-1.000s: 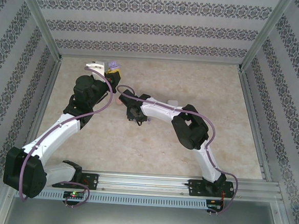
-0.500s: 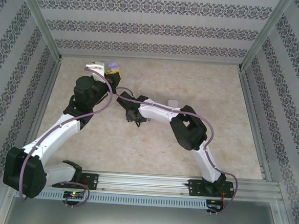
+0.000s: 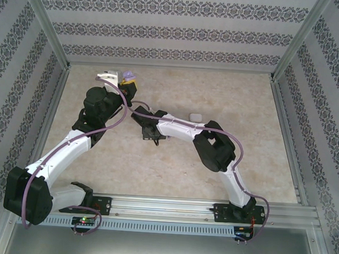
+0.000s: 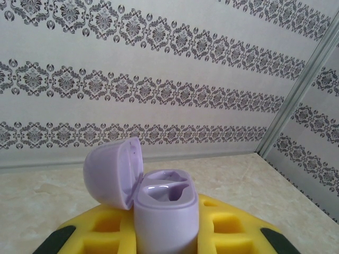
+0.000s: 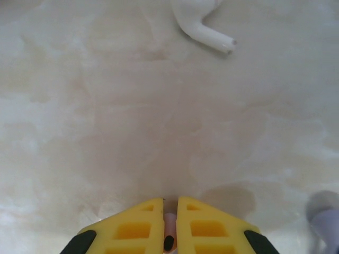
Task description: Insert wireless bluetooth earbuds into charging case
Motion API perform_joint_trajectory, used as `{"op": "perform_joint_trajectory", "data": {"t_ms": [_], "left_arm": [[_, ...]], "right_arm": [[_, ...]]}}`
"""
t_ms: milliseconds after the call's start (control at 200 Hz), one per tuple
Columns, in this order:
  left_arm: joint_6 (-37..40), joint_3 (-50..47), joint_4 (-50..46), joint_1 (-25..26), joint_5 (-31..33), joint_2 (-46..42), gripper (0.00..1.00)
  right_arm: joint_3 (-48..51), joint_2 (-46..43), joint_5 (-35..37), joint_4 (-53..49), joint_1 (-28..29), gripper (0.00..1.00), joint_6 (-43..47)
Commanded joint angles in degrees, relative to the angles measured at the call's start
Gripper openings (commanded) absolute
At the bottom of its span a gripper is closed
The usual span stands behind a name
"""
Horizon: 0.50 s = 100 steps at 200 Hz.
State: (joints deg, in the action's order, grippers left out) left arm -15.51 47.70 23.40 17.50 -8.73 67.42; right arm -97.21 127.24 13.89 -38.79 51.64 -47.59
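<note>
My left gripper (image 4: 164, 235) is shut on a purple charging case (image 4: 164, 211) and holds it upright, its lid (image 4: 114, 172) hinged open to the left and both wells showing. From above, that case (image 3: 128, 75) sits at the far left of the table in the left gripper (image 3: 127, 84). My right gripper (image 5: 170, 211) (image 3: 136, 113) points down at the table, shut on a small pink earbud (image 5: 170, 225) with a dark tip. It shows from above just right of the left gripper. A white earbud (image 5: 204, 26) lies on the table ahead of it.
A blurred purple piece (image 5: 327, 219) lies at the lower right of the right wrist view. A white case (image 3: 195, 116) rests mid-table behind the right arm. Patterned walls and metal rails (image 3: 53, 43) enclose the table.
The right gripper's fingers have closed onto the pink earbud, and the right arm has shifted slightly left. The left arm has stayed still.
</note>
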Motion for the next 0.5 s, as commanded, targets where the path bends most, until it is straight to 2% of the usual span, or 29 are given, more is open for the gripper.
{"op": "perform_joint_trajectory", "data": {"t_ms": [0, 315, 495], "left_arm": [[-0.8, 0.2, 2.4, -0.7, -0.6, -1.5, 0.0], [-0.3, 1.8, 0.3, -0.8, -2.1, -0.8, 0.0], [1.9, 1.3, 2.6, -0.8, -6.4, 0.9, 0.0]], "right_arm": [[2.5, -7.0, 3.0, 1.2, 0.0, 0.08, 2.3], [12.2, -24.0, 4.5, 6.3, -3.4, 0.08, 7.8], [17.0, -34.0, 3.2, 10.2, -6.9, 0.08, 12.5]]}}
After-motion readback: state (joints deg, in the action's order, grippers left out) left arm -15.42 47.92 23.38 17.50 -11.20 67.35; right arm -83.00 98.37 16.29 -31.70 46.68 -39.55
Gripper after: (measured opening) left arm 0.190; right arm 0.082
